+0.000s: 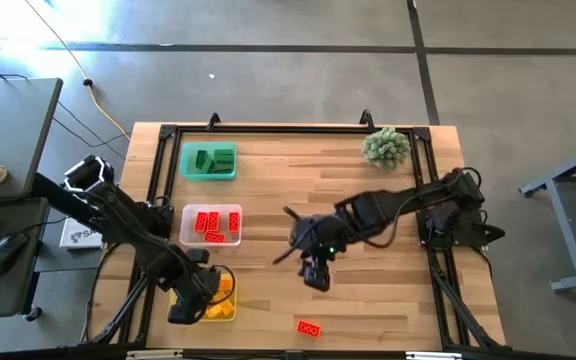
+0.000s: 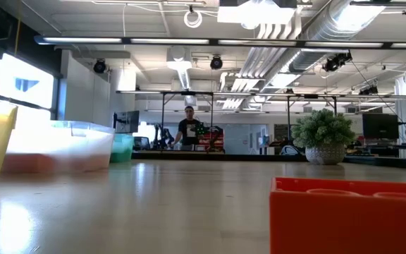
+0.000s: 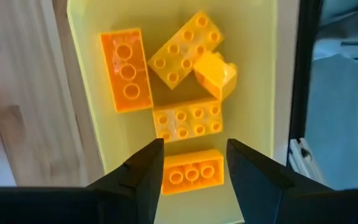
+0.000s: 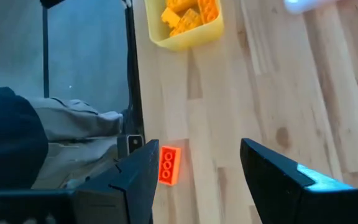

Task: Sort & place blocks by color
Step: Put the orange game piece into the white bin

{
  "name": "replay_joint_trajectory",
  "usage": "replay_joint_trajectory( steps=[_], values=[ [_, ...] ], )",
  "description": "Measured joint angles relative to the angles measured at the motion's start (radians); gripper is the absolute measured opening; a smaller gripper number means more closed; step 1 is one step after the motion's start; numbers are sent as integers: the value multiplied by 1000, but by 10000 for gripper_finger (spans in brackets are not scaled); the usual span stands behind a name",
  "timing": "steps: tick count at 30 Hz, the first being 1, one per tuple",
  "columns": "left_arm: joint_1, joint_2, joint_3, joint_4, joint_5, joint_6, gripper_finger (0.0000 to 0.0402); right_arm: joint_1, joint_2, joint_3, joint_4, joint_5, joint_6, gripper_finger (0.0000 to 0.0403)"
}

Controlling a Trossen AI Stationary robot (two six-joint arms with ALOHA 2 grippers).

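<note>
Left gripper (image 3: pixel 191 168), fingers spread and empty, hangs over the yellow tray (image 3: pixel 86 93) holding orange-yellow blocks (image 3: pixel 188 121). Right gripper (image 4: pixel 197 168), likewise spread, hovers mid-table near a lone red block (image 4: pixel 168 165).

bright, even light | ceiling lamps (image 2: pixel 259 10) glare | near red block (image 2: pixel 351 215) perhaps blurred

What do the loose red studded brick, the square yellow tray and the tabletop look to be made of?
Loose red studded brick: likely hard moulded plastic, with crisp studs and a slight sheen. Square yellow tray: probably thin translucent plastic, since light glows through its walls. Tabletop: wood, apparently butcher-block strips with visible grain; the low view's reflections suggest a sealed satin finish.
</note>
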Motion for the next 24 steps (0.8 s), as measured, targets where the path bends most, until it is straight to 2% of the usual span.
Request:
replay_joint_trajectory(
  steps=[5, 9, 13, 16, 24],
  values=[
    [0, -33, 16, 10, -15, 13, 161, 72, 23, 0, 19, 43, 19, 211],
    [0, -53, 33, 22, -78, 12, 163, 125, 57, 0, 28, 73, 31, 211],
    [0, -68, 49, 31, -135, 12, 163, 180, 104, -1, 30, 168, 45, 211],
    [2, -70, 50, 31, -166, 12, 163, 207, 127, -1, 42, 194, 75, 211],
    [2, -70, 50, 29, -178, 31, 161, 257, 197, -1, 75, 186, 170, 211]
  ],
)
